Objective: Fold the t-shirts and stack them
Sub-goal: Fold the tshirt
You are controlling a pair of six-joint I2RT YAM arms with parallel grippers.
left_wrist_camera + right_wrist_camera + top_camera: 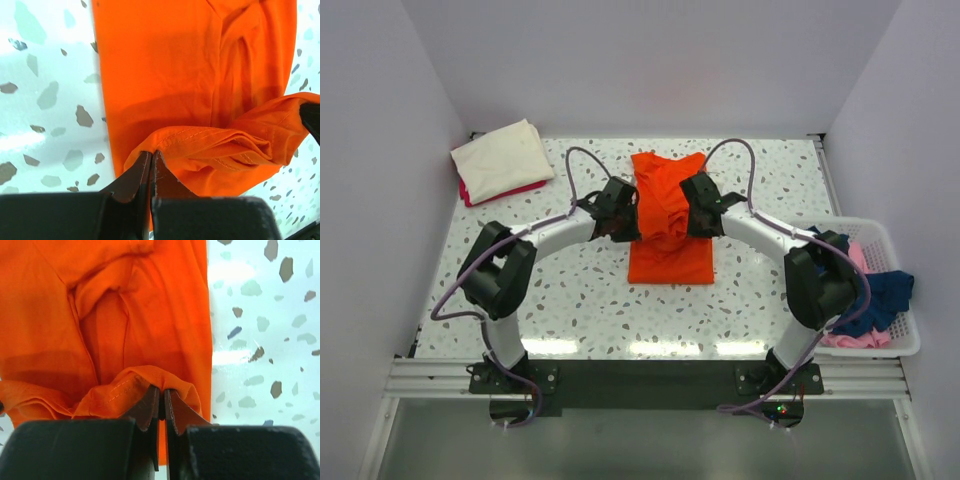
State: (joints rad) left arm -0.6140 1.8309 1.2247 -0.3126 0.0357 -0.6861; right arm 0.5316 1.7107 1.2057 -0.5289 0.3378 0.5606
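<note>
Surface: a speckled white table (590, 300) between pale walls, with both arms reaching in from its near edge.
Left gripper (151, 156): fingers pressed together, pinching a stitched hem fold of the orange t-shirt (165, 65) and holding it clear of the cloth below.
Right gripper (161, 390): also pressed together, and we see it pinching the same hemmed edge further along.
Orange t-shirt: it sits mid-table, between the two grippers. Its near part lies flat as a narrow rectangle, while the pinched edge is bunched and raised over the middle. From overhead the wrists crowd the cloth, so we cannot say for sure which end is held.
Cream t-shirt (505, 155): folded at the far left corner, resting on a magenta t-shirt (510, 192) whose edge shows beneath it.
Basket (900, 345): white lattice, at the table's right edge, just beside the right arm's elbow.
Navy t-shirt (885, 290): crumpled in the basket, spilling over its right rim.
Pale pink t-shirt (855, 340): crumpled in the basket, partly under the navy one.
</note>
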